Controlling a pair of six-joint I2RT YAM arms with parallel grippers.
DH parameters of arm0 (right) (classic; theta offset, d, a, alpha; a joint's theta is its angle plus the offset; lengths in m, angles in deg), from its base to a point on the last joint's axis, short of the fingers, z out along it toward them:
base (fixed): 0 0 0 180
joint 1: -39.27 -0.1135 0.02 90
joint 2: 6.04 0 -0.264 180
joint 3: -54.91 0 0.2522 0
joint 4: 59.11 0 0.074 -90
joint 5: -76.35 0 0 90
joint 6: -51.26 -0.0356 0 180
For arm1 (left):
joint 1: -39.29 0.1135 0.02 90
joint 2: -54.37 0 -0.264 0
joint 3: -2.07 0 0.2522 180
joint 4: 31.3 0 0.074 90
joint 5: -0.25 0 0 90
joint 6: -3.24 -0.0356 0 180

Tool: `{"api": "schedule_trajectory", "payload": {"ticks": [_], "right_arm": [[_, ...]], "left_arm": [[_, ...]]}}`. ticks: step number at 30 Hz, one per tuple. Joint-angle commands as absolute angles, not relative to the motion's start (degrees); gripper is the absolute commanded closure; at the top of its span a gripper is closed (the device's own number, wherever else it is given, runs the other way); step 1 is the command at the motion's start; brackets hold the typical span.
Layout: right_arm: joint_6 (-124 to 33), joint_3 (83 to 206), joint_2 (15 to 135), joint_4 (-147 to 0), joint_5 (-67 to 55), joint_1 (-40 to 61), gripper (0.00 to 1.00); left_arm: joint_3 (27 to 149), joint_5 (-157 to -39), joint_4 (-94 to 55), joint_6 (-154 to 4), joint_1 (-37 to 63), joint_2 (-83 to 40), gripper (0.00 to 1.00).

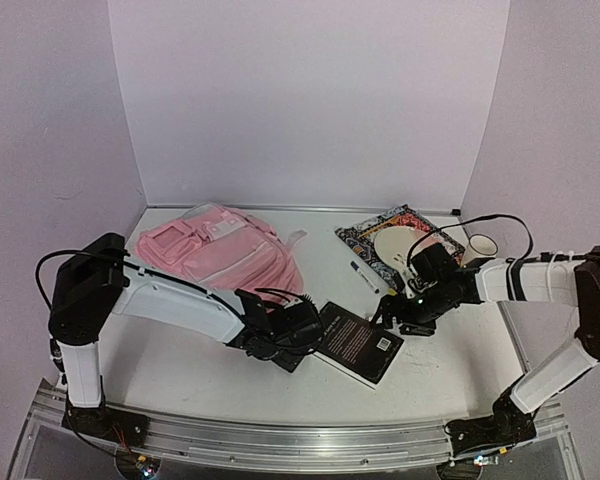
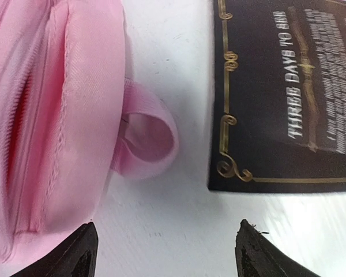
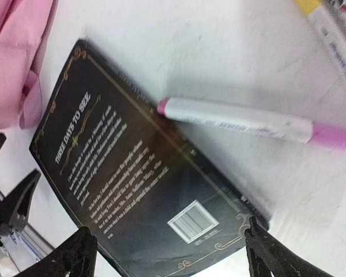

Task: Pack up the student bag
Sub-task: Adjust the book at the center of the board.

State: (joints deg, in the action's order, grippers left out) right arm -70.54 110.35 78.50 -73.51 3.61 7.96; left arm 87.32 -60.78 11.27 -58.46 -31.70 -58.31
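Lilac walls [image 1: 310, 100] enclose the white table [image 1: 450, 370]; left hand [image 2: 167, 254] and right hand [image 3: 173, 254] both gape, empty.

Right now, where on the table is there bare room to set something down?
Free: the back strip between student bag and patterned notebook, and the near edge before the black book. Crowded: mid-table, where left end effector and right end effector flank that book; plate, markers and mug fill the right rear.

The book [image 1: 358, 343] lies right of the student bag [image 1: 220, 255], marker [image 3: 256, 124] seemingly touching.
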Motion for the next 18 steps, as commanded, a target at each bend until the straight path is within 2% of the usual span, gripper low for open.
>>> {"api": "schedule_trajectory", "payload": {"ticks": [1,8,18], "right_arm": [[-66.42,114.28,80.35,-77.53,1.08,9.98,0.11],[-66.07,113.25,84.90,-77.06,3.49,9.99,0.14],[-68.88,106.68,83.63,-73.32,10.60,9.41,0.21]], "left_arm": [[87.89,-60.53,11.46,-57.17,-35.02,-52.12,0.17],[91.65,-66.53,10.16,-52.80,-38.02,-55.04,0.19],[96.04,-70.03,6.58,-53.74,-36.76,-62.96,0.40]]}}
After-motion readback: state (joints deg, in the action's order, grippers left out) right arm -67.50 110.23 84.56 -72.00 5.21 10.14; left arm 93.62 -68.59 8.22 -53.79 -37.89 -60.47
